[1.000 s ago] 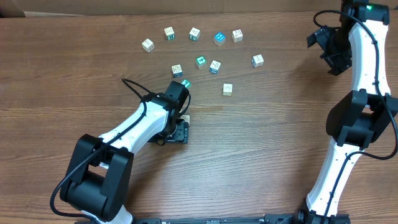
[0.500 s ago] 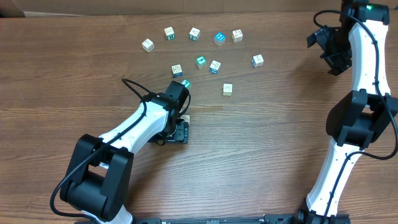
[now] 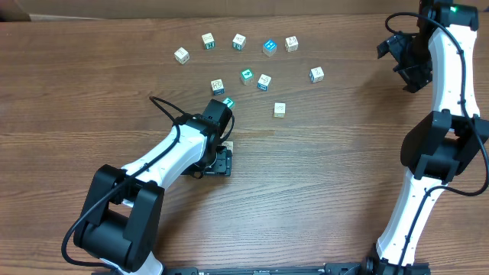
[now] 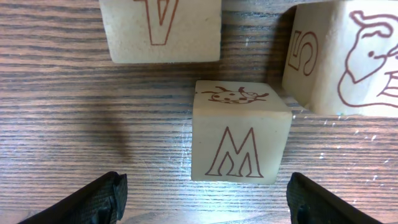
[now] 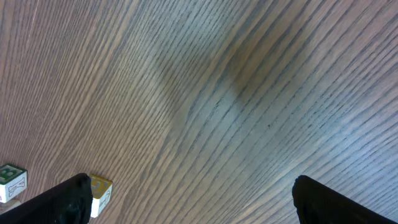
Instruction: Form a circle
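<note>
The circle shows only in the left wrist view, as a tight group of pale wooden cubes. A cube with a red M (image 4: 241, 134) lies in the middle, an upside-down A cube (image 4: 160, 28) is at the top, and a cube with a 5 and an animal drawing (image 4: 342, 56) is at the right. My left gripper (image 4: 205, 214) is open, and the M cube lies just ahead of its fingertips, not between them. In the overhead view the left gripper (image 3: 221, 160) points down at mid-table and covers that group. My right gripper (image 3: 403, 65) hangs open at the far right with nothing in it, above bare wood (image 5: 196, 208).
Several loose cubes are scattered behind the left gripper, some teal-faced (image 3: 247, 76), one blue (image 3: 269, 47), one pale (image 3: 280, 110) nearest. Two cubes (image 5: 99, 193) show at the lower left of the right wrist view. A black cable (image 3: 164, 107) loops off the left arm.
</note>
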### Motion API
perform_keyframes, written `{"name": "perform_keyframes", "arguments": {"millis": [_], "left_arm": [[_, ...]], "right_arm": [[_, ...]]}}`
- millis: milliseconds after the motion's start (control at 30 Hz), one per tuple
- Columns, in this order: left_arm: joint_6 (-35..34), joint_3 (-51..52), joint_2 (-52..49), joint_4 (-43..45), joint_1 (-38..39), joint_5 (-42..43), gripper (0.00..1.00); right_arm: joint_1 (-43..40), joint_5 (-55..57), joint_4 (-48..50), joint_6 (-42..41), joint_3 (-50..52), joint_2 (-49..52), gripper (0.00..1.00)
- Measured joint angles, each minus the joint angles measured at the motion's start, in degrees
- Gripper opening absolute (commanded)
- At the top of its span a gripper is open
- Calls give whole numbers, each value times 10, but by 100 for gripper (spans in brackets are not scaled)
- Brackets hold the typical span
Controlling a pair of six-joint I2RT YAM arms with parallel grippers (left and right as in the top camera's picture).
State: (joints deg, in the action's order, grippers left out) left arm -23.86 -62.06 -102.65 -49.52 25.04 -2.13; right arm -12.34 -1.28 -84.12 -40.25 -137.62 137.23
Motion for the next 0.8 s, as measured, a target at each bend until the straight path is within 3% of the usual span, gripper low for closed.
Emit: {"name": "perform_keyframes", "arguments": {"millis": [333,800], "left_arm": [[0,0,0,0,0,0,73],[0,0,0,0,0,0,73]], "right_arm": [[0,0,0,0,0,0,100],[0,0,0,0,0,0,100]]}}
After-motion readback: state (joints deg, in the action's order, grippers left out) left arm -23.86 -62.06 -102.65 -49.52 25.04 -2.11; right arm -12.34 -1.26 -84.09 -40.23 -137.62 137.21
